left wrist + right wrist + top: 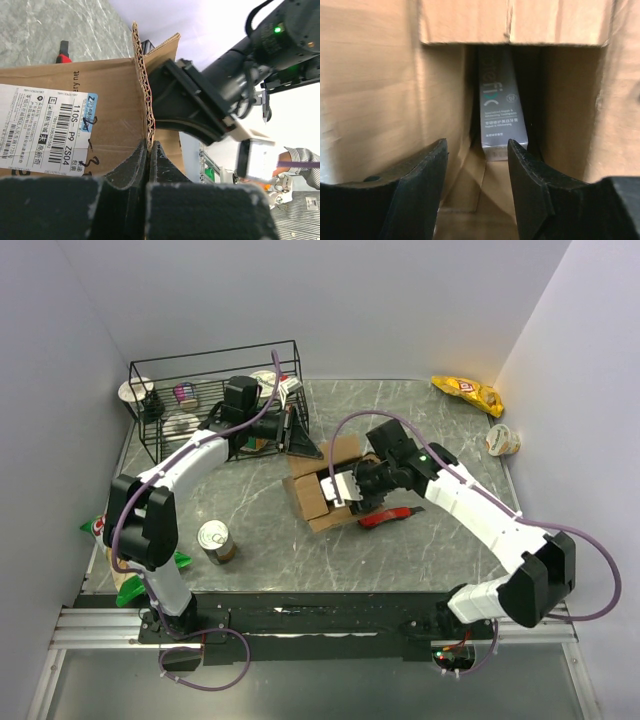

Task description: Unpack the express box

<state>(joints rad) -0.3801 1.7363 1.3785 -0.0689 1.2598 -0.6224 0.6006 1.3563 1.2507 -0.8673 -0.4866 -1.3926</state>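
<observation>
Pinching a raised flap of the express box, the left gripper has its fingers closed tight on the corrugated edge, with the white label to its left. The right gripper points into the open box, fingers parted and holding nothing; a grey carton stands just ahead between them

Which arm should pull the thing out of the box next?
Right, probably. The right fingers are open inside the express box, aimed at the grey carton. The left fingers are pinched shut on a flap.
</observation>
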